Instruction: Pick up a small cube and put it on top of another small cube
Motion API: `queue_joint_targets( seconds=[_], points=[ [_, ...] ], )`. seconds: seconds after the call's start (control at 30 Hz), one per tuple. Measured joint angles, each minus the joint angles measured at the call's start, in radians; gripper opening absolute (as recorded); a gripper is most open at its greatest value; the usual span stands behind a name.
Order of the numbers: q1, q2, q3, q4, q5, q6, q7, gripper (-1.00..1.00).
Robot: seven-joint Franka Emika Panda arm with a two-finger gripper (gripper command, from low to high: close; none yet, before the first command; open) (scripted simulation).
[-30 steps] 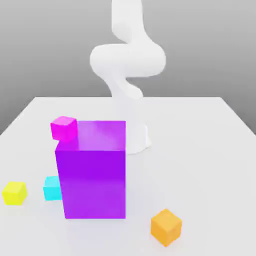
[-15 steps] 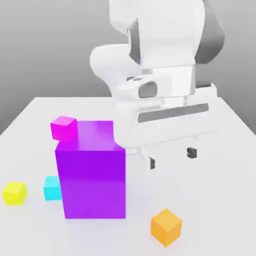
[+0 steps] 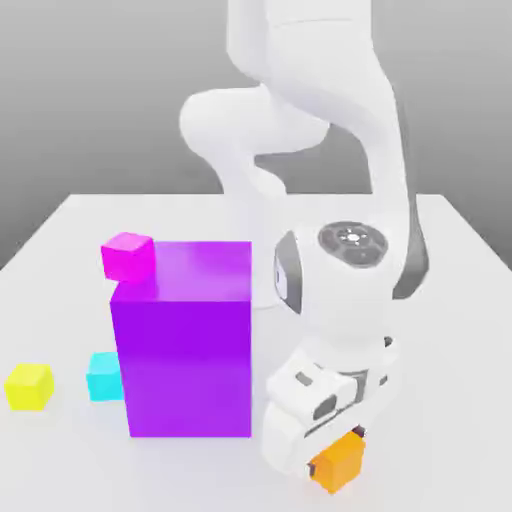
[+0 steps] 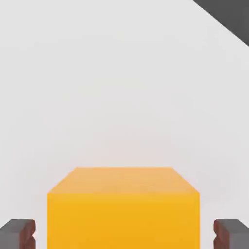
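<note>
- The orange cube (image 3: 338, 462) is seen on the counter (image 3: 440, 330), toward the front and on the exterior view's right of the purple block (image 3: 188, 365).
- The gripper (image 3: 336, 451) is lowered over the orange cube, and its two fingers are spread wide, one at each of two opposite sides.
- In the hand view, a narrow strip of the pale counter is left visible between the cube and each finger, so the cube is straddled but not clamped.
- The magenta cube (image 3: 128, 258) is seen at the upper corner of the purple block, on the exterior view's left, with part of it projecting past the block's outline; how it is supported cannot be told.
- The purple block is stood upright on the counter, much larger than any of the cubes.
- The cyan cube (image 3: 104, 377) is placed on the counter beside the block and is partly covered by it in the exterior view.
- The yellow cube (image 3: 29, 387) is set farther toward the exterior view's left, apart from the cyan one.
</note>
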Motion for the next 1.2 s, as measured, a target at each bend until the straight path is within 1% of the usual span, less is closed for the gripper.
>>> queue_joint_targets(
  seconds=[0.13,0.3,0.43,0.57,0.77,1.03,1.07,1.1,1.2],
  points=[
    [-0.001,-0.003,0.000,-0.001,-0.002,-0.003,0.002,-1.00],
    [0.001,-0.162,-0.003,-0.030,-0.009,-0.133,0.006,-1.00],
    [-0.056,-0.305,-0.042,-0.034,0.010,-0.272,0.044,-1.00],
    [-0.126,-0.448,-0.083,-0.031,0.002,-0.418,0.117,-1.00],
    [-0.235,-0.665,-0.133,-0.027,-0.042,-0.636,0.250,-1.00],
    [-0.437,-0.954,-0.167,-0.022,-0.111,-0.927,0.434,-1.00],
    [-0.457,-0.976,-0.170,-0.029,-0.118,-0.941,0.451,-1.00],
    [-0.467,-0.979,-0.173,-0.048,-0.122,-0.926,0.458,-1.00],
    [-0.482,-0.950,-0.182,-0.125,-0.130,-0.819,0.463,-1.00]
  ],
)
